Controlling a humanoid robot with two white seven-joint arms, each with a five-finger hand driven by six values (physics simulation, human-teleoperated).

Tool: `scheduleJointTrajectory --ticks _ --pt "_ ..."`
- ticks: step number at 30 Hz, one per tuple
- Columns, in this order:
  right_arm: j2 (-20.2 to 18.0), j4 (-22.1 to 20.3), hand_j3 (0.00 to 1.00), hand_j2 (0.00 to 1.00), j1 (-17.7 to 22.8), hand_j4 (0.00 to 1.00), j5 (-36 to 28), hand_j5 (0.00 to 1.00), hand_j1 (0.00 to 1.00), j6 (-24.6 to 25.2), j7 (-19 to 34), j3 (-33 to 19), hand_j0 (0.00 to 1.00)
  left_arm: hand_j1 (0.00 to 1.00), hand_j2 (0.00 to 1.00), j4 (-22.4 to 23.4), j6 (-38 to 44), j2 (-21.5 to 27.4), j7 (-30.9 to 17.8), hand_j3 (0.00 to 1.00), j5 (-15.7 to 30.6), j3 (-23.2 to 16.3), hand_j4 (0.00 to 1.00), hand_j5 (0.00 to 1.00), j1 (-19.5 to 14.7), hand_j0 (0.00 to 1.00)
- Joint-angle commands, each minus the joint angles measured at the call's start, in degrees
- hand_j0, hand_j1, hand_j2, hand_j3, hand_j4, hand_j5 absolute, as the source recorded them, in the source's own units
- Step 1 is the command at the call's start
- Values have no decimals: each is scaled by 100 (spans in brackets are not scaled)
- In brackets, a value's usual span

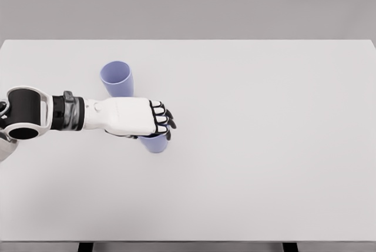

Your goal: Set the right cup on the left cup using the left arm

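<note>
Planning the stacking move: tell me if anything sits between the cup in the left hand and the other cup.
Nothing visible does. The left hand is closed around the lower lavender cup, and only bare white table shows between it and the upright lavender cup just behind the hand.

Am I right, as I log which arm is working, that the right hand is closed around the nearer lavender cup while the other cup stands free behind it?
Not quite: it is the left hand, its arm entering from the picture's left, whose fingers close around the nearer lavender cup. The other cup does stand free behind it. The head view shows this.
</note>
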Motion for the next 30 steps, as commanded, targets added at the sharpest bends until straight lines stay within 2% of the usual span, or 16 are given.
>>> scheduleJointTrajectory --ticks 1,8,11,14,17,21,30 --pt "-1 -1 100 100 0 100 -4 100 100 -2 0 -1 100 51 51 16 10 7 -8 51 39 3 51 51 0 51" --pt "-1 -1 100 100 0 100 -4 100 100 -2 0 -1 100 51 51 25 10 25 -8 51 100 91 51 51 -61 51" --pt "-1 -1 100 100 0 100 -4 100 100 -2 0 -1 100 51 51 60 10 42 -8 51 127 319 51 51 -53 51" --pt "-1 -1 100 100 0 100 -4 100 100 -2 0 -1 100 51 51 60 10 60 -8 51 136 354 51 51 -70 51" --pt "-1 -1 100 100 0 100 -4 100 100 -2 0 -1 100 51 51 113 10 86 -8 51 311 363 51 51 -290 51" --pt "-1 -1 100 100 0 100 -4 100 100 -2 0 -1 100 52 52 209 10 236 -8 52 390 811 52 52 -352 52" --pt "-1 -1 100 100 0 100 -4 100 100 -2 0 -1 100 53 53 262 10 315 -8 53 443 1523 53 53 -387 53"
